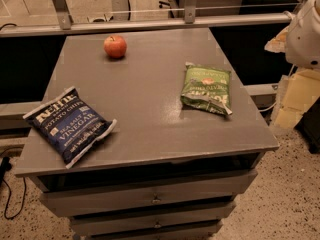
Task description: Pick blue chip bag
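The blue chip bag [69, 124] lies flat near the front left corner of the grey table [150, 114]. It is dark navy with white edges and white "Kettle" and "Sea Salt & Vinegar" lettering, turned at an angle. Its left corner reaches the table's left edge. The open gripper is in view at the right edge. A white rounded part of the arm [305, 31] shows at the upper right edge, off the table's right side and well away from the bag.
A green chip bag [206, 88] lies on the right half of the table. A red apple [115, 46] sits near the back. The table has drawers [150, 196] in front. A metal rail [150, 23] runs behind it.
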### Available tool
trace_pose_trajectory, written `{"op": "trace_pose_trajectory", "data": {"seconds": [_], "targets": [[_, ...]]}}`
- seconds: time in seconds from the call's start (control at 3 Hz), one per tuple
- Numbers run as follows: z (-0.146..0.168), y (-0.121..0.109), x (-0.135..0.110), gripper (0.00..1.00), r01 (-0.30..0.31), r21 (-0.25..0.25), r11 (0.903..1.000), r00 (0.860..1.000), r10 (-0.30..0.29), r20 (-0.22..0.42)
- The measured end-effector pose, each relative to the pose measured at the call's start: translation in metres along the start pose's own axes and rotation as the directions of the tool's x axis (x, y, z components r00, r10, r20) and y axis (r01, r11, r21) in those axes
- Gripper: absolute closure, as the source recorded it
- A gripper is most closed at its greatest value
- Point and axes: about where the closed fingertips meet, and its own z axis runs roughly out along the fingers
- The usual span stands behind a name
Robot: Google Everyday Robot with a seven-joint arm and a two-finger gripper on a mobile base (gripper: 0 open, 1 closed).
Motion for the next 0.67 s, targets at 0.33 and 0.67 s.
{"op": "trace_pose_trajectory", "data": {"seconds": [0.33, 0.67], "targets": [[0.0, 0.0, 0.0, 0.0, 0.0, 0.0, 1.0, 1.0, 0.0, 0.0], [0.018, 0.001, -0.021, 0.0, 0.019, -0.045, 0.9988, 0.999, -0.016, 0.052]]}}
